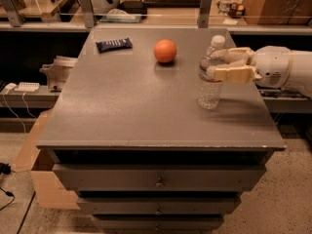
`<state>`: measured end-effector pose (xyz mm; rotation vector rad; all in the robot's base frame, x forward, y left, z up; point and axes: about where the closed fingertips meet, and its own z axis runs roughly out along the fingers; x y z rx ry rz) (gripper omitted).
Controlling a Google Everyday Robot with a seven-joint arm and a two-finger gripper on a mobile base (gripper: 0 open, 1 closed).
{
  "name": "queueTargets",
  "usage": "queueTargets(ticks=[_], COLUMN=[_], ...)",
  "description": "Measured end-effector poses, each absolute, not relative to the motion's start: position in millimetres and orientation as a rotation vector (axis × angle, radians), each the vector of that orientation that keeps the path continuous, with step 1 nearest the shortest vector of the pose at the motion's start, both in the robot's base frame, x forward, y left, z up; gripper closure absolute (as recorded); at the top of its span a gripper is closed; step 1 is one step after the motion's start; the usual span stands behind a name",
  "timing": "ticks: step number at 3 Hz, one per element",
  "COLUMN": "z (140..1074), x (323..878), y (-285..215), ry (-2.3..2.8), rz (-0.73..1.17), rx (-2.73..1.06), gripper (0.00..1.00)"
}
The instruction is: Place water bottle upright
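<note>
The water bottle is clear ribbed plastic with a white cap. It stands upright on the right side of the grey table, its base on the tabletop. My gripper reaches in from the right at the height of the bottle's upper half. One cream finger lies along the bottle's near side and the other along its far side, opening around it. The label band is mostly hidden by the fingers.
An orange ball sits at the back middle of the table, left of the bottle. A dark blue snack bar lies at the back left. Drawers run under the tabletop. A cardboard box stands on the floor at the left.
</note>
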<state>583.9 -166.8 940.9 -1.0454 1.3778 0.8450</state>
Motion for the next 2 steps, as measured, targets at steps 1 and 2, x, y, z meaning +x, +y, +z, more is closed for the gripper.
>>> queueTargets(ticks=[1, 2], z=[940.8, 935.4], x=[583.9, 587.3], y=[-166.8, -168.4], ry=[1.378, 1.394], rz=[0.845, 0.862], rx=[-1.045, -1.037], gripper=[0.35, 0.12])
